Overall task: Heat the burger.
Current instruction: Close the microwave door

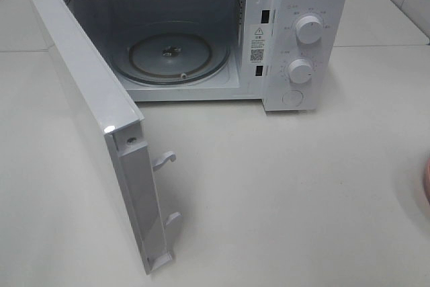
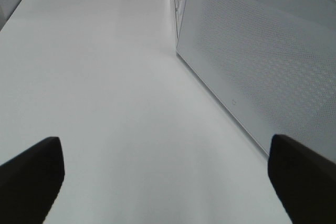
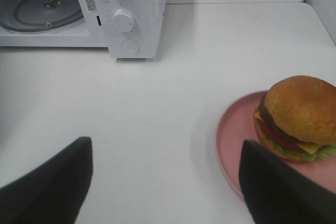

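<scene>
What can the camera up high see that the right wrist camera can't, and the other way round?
Only the high camera shows the microwave's open door, swung out over the table.

Only the right wrist camera shows the burger sitting on its pink plate, plus the open right gripper with nothing in it.

Both show the white microwave, its two knobs, the glass turntable inside, and the white table.

White microwave (image 1: 295, 38) on a white table (image 1: 289, 193), its door (image 1: 101, 119) swung fully open toward the left, two latch hooks (image 1: 164, 160) showing on the door's edge. Inside, a round glass turntable (image 1: 176, 55); on the front panel, two round knobs (image 1: 308, 30) above a round button (image 1: 293, 97). At the right edge of the view, a sliver of a pink plate (image 1: 426, 186).
</scene>
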